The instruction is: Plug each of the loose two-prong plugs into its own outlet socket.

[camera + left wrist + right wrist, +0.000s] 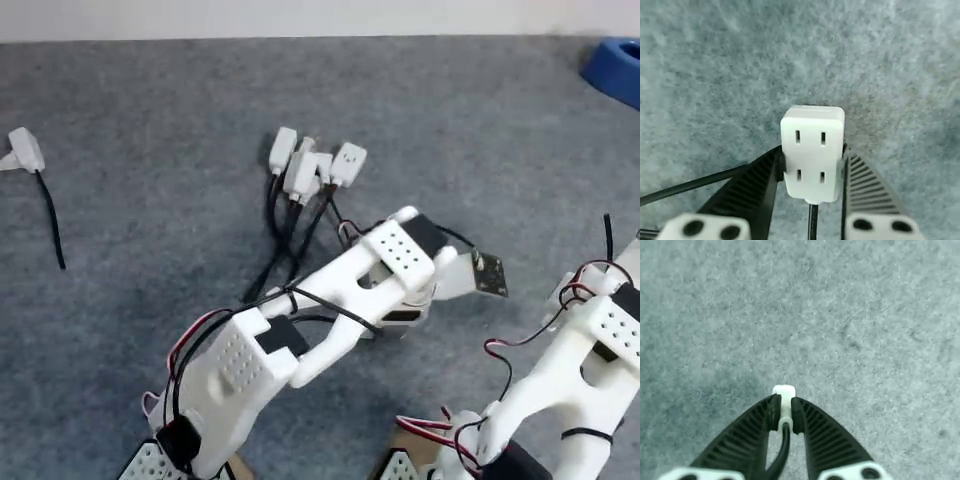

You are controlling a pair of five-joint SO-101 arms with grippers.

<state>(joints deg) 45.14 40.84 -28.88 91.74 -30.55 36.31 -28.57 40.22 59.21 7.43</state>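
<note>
My left gripper (811, 158) is shut on a white outlet socket (812, 140) with two pairs of slots facing the camera, held just above the grey carpet. A thin black cord leaves its lower end. My right gripper (784, 403) is shut on a small white two-prong plug (784, 391), whose black cord (782, 450) runs back between the fingers; its prongs are hidden. In the high view the left arm (330, 300) reaches to the table's middle. A white outlet socket with a black cord lies at the far left.
A cluster of several white plugs and sockets (310, 165) with black cords lies at the upper middle, just beyond the left arm. A blue container (615, 65) sits at the back right corner. The right arm (590, 350) stands at the right edge.
</note>
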